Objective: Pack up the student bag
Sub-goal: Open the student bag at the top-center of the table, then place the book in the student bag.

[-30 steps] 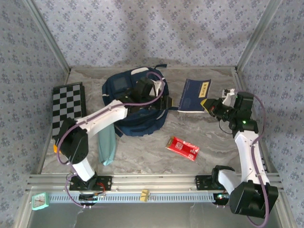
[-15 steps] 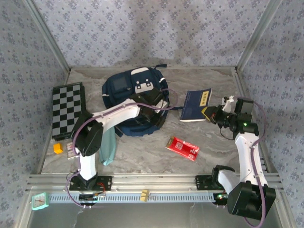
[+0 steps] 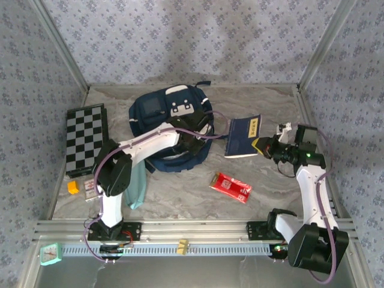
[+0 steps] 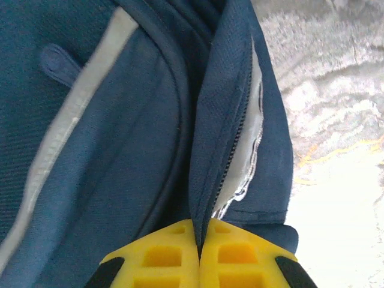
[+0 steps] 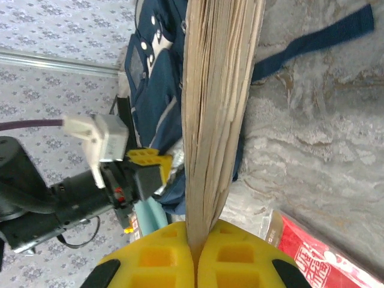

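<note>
Bag (image 3: pixel 157 114) near far edge of table (image 3: pixel 180 195): soft, limp fabric, probably light; best held at zip flap (image 4: pixel 222 132). Left gripper (image 4: pixel 199 243) pinching that flap; right gripper (image 5: pixel 193 243) pinching book (image 3: pixel 243 133), just right of bag.

A grey, marble-patterned table (image 3: pixel 180 201) carries a navy backpack (image 3: pixel 161 111) at its far middle, a black-and-white checkerboard (image 3: pixel 84 137) flat along the left edge, and a red packet (image 3: pixel 231 186) right of centre. A pale teal cloth item (image 3: pixel 137 187) lies near the backpack's near-left corner, with a small orange block (image 3: pixel 73 187) close to the left edge.
</note>
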